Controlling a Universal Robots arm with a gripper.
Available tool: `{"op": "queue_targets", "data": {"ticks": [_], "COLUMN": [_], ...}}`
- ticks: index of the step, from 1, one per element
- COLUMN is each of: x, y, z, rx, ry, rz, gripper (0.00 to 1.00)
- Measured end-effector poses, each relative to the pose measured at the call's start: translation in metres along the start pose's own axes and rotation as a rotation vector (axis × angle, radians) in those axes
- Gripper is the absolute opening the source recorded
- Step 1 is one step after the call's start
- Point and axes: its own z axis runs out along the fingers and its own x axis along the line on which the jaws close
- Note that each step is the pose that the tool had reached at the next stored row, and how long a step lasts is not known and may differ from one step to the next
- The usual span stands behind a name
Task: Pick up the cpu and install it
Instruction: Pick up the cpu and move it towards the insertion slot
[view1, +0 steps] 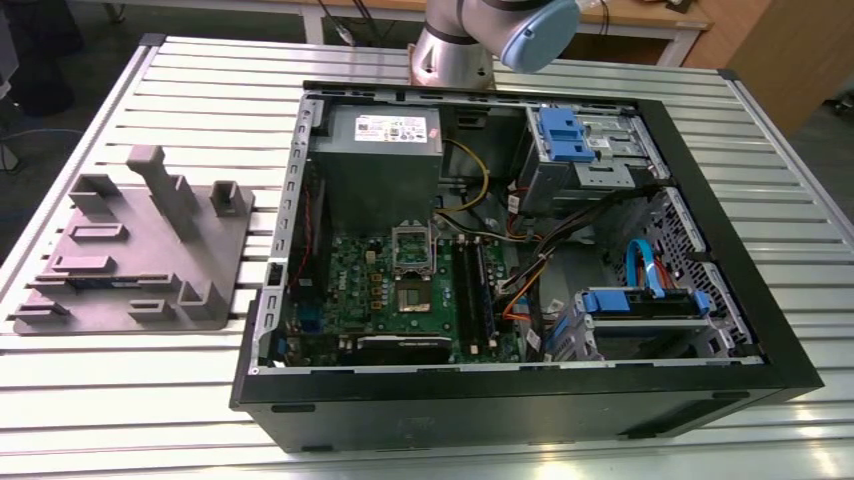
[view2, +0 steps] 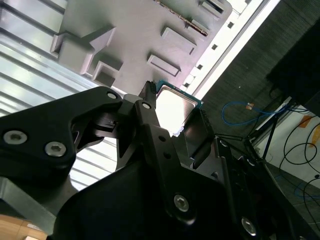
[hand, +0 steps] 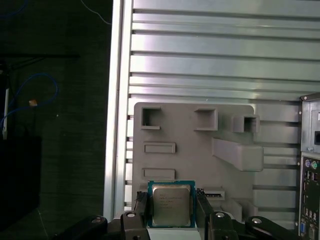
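While the fingers (hand: 142, 209) press against two opposite edges of the cpu (hand: 171, 205), the gripper (hand: 171, 211) holds the chip flat with its silvery metal top facing the camera in the first wrist view; the green rim of the chip shows around that top. Seen in the second wrist view, the same cpu (view2: 174, 107) sits pinched between the black fingers (view2: 150, 107) of the gripper (view2: 175, 114), which are closed only as far as the chip's width. The chip is lifted in the air, and behind it lies the grey fixture plate (hand: 190, 150) with its upright blocks and shallow recesses, resting on the slatted aluminium counter (hand: 225, 65).

From the exterior view, the fixture plate (view1: 134, 250) sits on the counter (view1: 134, 400) at the exterior view's left, just beside the open computer case (view1: 534, 400). Inside the case the green motherboard (view1: 400, 290) lies flat, with long black memory sticks (view1: 470, 290) on its side toward the exterior view's right and a grey power supply (view1: 380, 150) beyond it. The arm (view1: 461, 45) rises at the far edge of the case
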Motion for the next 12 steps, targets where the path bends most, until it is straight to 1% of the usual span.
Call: {"op": "queue_targets", "data": {"ticks": [5,12], "x": [-0.0001,-0.0055], "y": [0.0000,-0.0001], "z": [-0.0003,-0.0002], "rx": [0.0001,0.0001], "ry": [0.0001,0.0001], "rz": [0.000,0.000], "gripper": [0.47,0.47]}}
